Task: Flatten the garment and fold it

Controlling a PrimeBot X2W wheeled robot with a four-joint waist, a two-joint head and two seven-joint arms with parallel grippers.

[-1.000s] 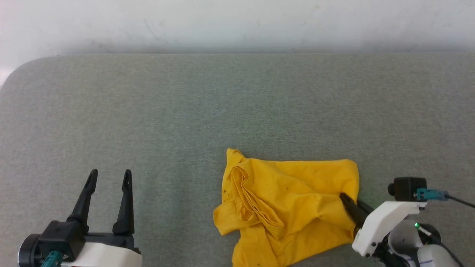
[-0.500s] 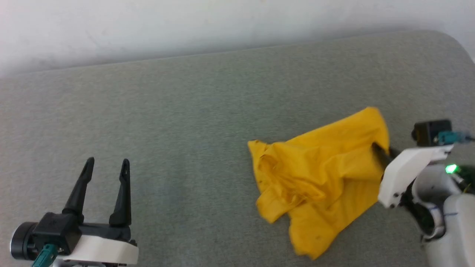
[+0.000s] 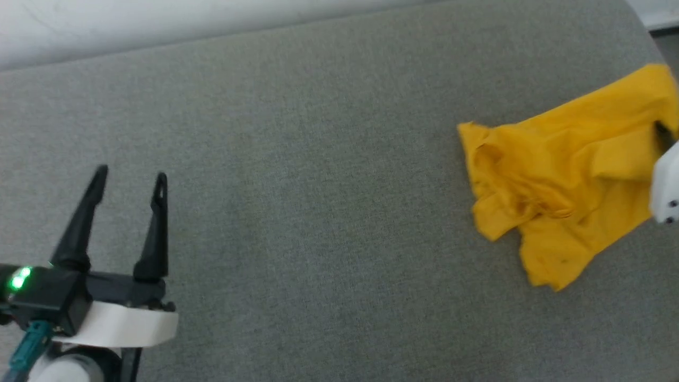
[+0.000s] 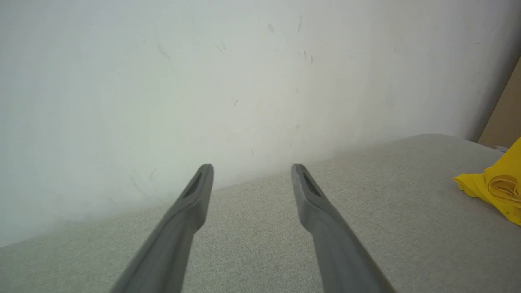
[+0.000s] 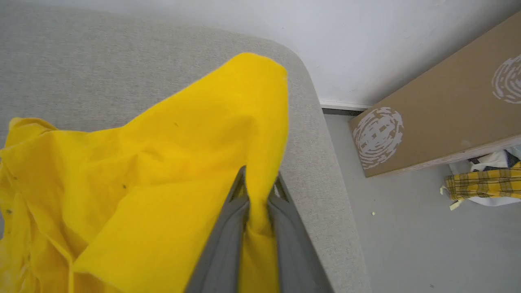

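The garment (image 3: 562, 175) is a crumpled bright-yellow shirt at the right side of the grey padded table (image 3: 318, 159), plain side showing. In the right wrist view my right gripper (image 5: 258, 183) is shut on a fold of the garment (image 5: 163, 175), pinching cloth between its grey fingers near the table's rounded corner. In the head view its white housing (image 3: 667, 188) sits at the right edge, beside the cloth. My left gripper (image 3: 130, 178) stands open at the lower left, far from the garment, nothing between its fingers (image 4: 195, 195). A yellow edge of the garment (image 4: 494, 185) shows at the right of the left wrist view.
A white wall (image 4: 244, 81) runs behind the table. Past the table's right edge (image 5: 325, 171) lies grey floor with a long brown cardboard box (image 5: 439, 118) and a heap of plaid cloth (image 5: 484, 185). Much bare grey table surface lies between my two grippers.
The head camera has swung right and tilted. My right gripper, still shut on the garment, has lifted and dragged it toward the table's far right corner. The left gripper stays open.
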